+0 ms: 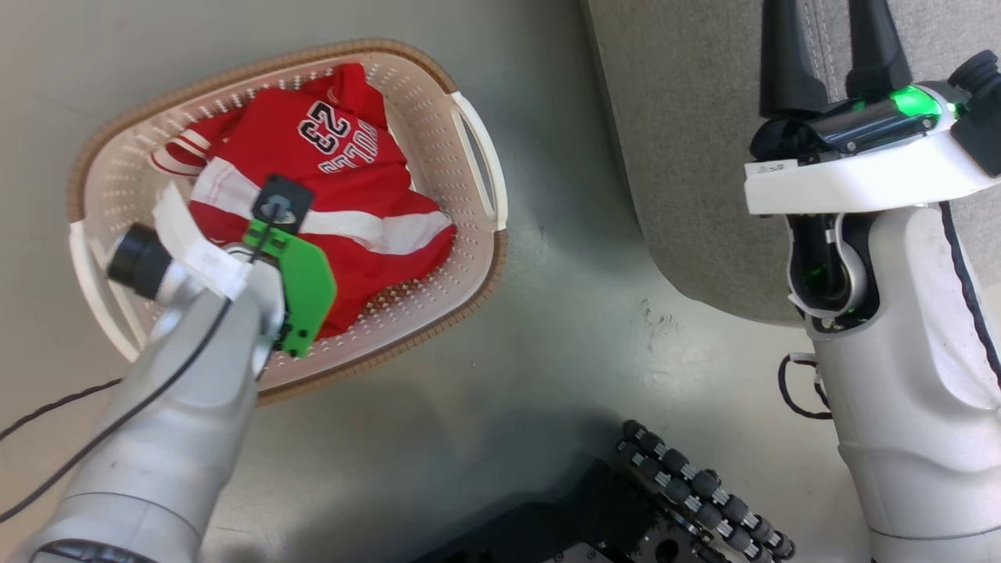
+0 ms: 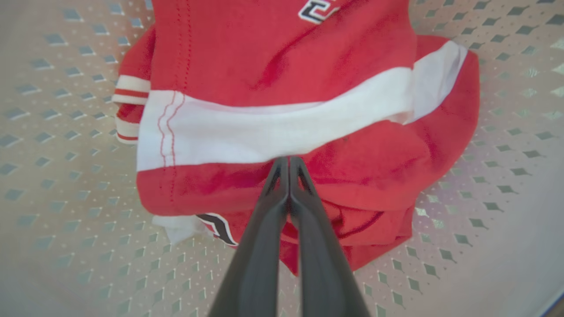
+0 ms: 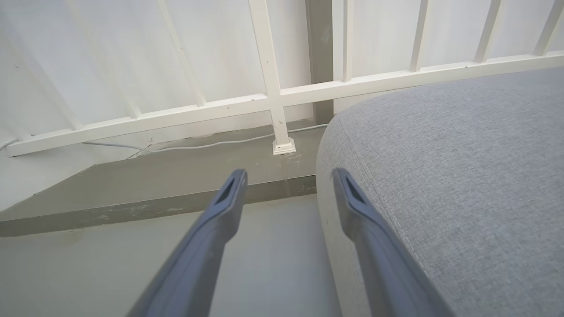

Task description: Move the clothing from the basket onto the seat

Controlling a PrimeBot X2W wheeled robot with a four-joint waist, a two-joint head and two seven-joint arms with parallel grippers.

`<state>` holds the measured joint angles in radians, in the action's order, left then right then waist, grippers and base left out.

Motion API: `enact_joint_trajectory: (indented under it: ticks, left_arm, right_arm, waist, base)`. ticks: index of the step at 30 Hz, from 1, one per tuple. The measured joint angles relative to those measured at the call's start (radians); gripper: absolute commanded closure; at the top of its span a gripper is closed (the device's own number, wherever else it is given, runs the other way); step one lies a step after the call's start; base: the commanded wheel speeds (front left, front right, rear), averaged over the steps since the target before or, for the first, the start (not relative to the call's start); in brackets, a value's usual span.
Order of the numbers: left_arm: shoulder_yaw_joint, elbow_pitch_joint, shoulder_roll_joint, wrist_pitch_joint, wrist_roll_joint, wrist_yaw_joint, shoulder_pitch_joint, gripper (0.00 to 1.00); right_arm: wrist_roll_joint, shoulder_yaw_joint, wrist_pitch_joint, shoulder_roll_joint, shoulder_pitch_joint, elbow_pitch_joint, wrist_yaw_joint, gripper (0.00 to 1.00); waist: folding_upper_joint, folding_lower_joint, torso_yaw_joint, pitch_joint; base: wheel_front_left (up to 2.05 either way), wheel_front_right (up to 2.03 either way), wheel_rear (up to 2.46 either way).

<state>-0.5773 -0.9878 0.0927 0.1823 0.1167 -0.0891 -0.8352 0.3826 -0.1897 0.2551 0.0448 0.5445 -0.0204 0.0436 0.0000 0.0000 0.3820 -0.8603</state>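
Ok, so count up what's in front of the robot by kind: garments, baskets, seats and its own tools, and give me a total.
Red jersey: 1
Cream basket: 1
Grey seat: 1
Tools: 2, the left tool and the right tool
Total: 5

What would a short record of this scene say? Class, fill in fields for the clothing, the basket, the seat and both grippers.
clothing: red jersey, crumpled inside the basket
basket: cream, perforated, on the floor
seat: grey cushion, right of the basket
left gripper: shut on the clothing at the white stripe's edge
right gripper: open, holding nothing, beside the seat's edge
stage: clothing not yet lifted out
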Motion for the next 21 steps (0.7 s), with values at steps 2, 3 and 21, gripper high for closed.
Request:
enact_joint_trajectory:
  ticks: [2,3,21]
  left_arm:
    - [-0.005,0.002,-0.016,-0.02,0.0,0.0,0.0,1.0]
    - [-0.004,0.003,-0.02,-0.034,0.001,0.0,0.0,1.0]
    - [0.004,0.033,-0.048,-0.247,0.075,-0.01,0.054,1.0]
  right_arm:
    - [-0.016,0.014,0.0,0.0,-0.001,-0.009,0.0,0.0]
    - [-0.021,0.019,0.0,0.0,-0.001,-0.014,0.0,0.0]
    - [-0.099,0.069,0.0,0.0,-0.118,-0.124,0.026,0.0]
  waist:
    - [0.0,0.0,-0.007,0.013]
    - [0.0,0.0,-0.012,0.02]
    - [0.0,0.0,-0.097,0.231]
  base:
    - [0.0,0.0,0.0]
    - [0.0,0.0,0.0]
    - [0.0,0.0,0.0]
